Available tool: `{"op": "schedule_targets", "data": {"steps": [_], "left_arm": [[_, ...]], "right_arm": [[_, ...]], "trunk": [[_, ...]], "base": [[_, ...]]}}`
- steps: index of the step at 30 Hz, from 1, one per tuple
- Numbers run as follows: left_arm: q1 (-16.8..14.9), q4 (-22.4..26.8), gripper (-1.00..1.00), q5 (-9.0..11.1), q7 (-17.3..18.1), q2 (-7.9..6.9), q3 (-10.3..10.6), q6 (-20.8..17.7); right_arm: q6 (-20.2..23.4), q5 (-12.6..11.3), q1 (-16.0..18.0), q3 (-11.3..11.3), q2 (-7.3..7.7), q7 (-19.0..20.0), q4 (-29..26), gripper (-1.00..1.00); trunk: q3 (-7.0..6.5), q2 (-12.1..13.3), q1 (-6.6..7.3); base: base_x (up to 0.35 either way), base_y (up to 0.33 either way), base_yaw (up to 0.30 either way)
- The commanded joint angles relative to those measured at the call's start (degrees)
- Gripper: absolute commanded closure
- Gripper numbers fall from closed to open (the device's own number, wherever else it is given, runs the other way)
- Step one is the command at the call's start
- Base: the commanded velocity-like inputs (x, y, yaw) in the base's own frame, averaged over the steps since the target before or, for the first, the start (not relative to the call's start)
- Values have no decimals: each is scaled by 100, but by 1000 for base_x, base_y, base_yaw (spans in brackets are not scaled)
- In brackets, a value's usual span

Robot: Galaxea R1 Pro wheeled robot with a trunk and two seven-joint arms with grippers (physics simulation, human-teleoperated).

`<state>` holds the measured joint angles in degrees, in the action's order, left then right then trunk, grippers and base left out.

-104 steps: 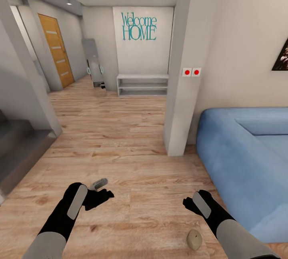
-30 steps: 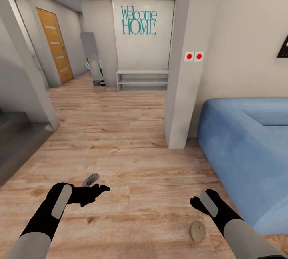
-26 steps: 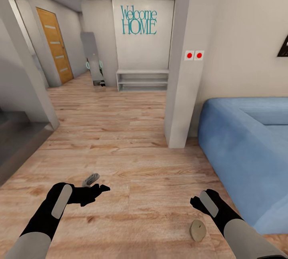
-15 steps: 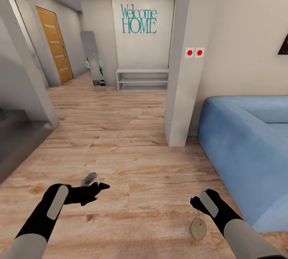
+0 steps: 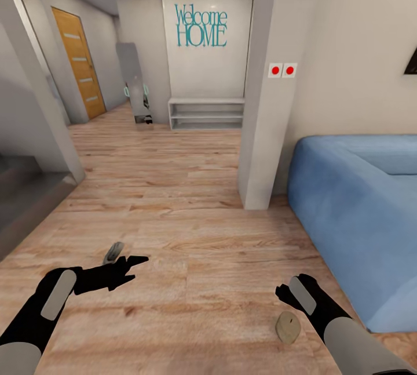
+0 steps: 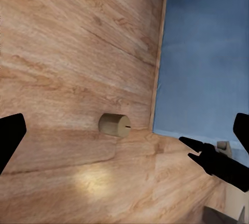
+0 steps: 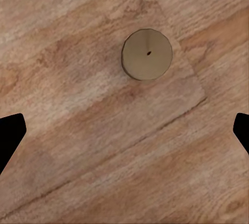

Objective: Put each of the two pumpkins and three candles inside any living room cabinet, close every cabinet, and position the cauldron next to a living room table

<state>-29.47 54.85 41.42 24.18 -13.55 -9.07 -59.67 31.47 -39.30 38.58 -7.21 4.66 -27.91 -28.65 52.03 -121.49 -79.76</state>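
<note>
Left gripper [image 5: 124, 268] has swung outward; both sets of fingers spread, empty. Candle [image 5: 288, 327] beneath right gripper [image 5: 289, 297] may tip if nudged.

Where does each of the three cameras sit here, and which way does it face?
Head view: high on the robot, facing forward and down a hallway; both arms, the left gripper and the right gripper show.
Left wrist view: near that gripper, facing the wooden floor and blue sofa; dark fingertips show at the edges.
Right wrist view: above the floor, looking straight down at the candle.
Shared: that beige candle shows in all three.
</note>
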Motion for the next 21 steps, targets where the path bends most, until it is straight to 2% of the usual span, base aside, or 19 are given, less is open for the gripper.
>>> {"op": "schedule_targets", "data": {"steps": [1,21], "left_arm": [[0,0,-100,4,2,0,0,-1],[0,-9,-100,1,8,1,10,-1]], "right_arm": [[-2,1,0,0,0,-1,0,-100],[-4,10,0,-17,0,5,0,-100]], "trunk": [[18,-42,-23],[377,-844,-462]], "base": [[0,0,0],[0,0,0]]}}
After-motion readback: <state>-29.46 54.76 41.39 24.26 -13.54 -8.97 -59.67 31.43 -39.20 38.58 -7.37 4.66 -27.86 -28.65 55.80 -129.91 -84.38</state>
